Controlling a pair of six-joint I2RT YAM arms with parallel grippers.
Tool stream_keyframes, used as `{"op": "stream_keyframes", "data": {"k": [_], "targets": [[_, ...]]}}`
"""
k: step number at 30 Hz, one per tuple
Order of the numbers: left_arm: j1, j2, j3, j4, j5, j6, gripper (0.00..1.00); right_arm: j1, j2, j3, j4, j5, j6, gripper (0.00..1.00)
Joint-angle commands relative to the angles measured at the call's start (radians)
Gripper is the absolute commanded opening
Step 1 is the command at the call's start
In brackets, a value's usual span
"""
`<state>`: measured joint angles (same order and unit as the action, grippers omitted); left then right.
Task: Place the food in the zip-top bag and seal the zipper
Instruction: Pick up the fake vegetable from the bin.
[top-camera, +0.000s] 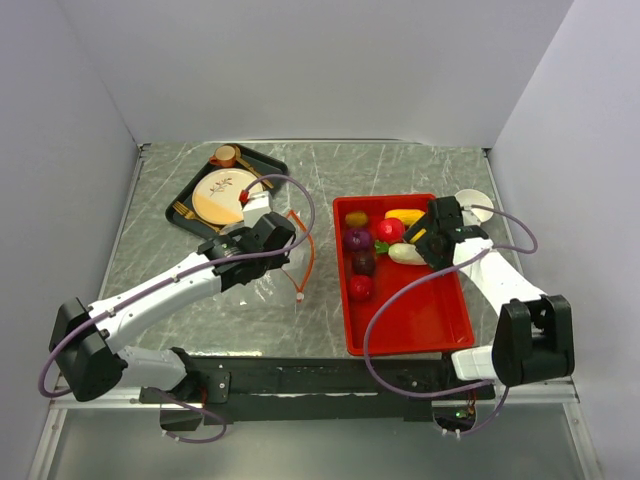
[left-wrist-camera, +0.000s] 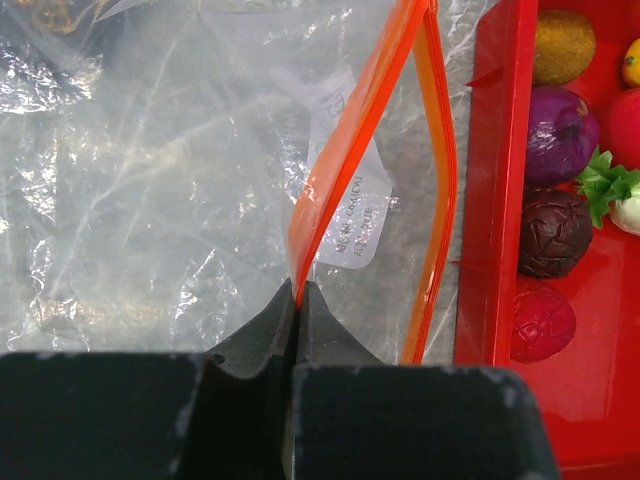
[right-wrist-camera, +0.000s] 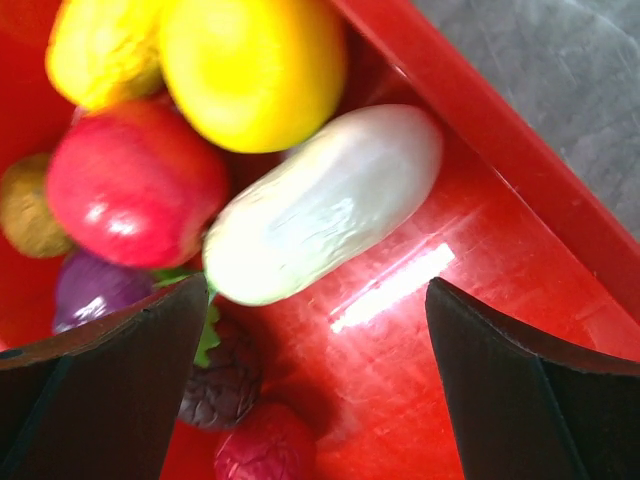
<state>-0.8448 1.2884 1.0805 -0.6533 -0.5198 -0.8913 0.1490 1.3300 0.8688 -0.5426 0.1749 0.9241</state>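
1 red tray at right holds 8 food pieces: 1 yellow, 1 orange-yellow, 1 red, 1 white, 1 purple, 1 maroon, 1 crimson, 1 golden-brown. Left of it lies 1 zip-top bag. Far left, 1 dark tray carries 1 plate and 1 cup. Near: 1 left arm, 1 right arm.

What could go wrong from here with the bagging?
1. The left pincer pinches only one thin edge of the orange strip. The floppy bag could slip free, or its narrow mouth could sag shut.
2. The right pincer stands open over the glossy white vegetable, which lies close against the red fruit and yellow fruit. Closing may snag a neighbour or squirt it away.
3. It also lies near the tray wall, which a finger might hit.
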Motion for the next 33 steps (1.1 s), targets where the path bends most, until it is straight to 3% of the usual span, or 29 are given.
{"op": "stream_keyframes", "data": {"k": [1,13,24,28,33], "targets": [[0.003,-0.017,0.010,0.021,0.009,0.020,0.01,-0.022,0.018,0.009,0.044,0.020,0.039,0.96],[0.004,0.005,0.012,0.015,0.010,0.023,0.01,-0.032,0.103,0.056,0.030,0.169,0.010,0.93],[0.003,0.017,0.015,0.012,0.021,0.029,0.01,-0.029,0.205,0.087,0.062,0.129,-0.048,0.91],[0.003,0.008,0.007,0.009,0.020,0.023,0.01,-0.032,0.189,0.062,0.085,0.103,-0.056,0.69],[0.003,0.012,0.012,0.009,0.017,0.026,0.01,-0.031,0.127,0.022,0.093,0.100,-0.057,0.56]]}}
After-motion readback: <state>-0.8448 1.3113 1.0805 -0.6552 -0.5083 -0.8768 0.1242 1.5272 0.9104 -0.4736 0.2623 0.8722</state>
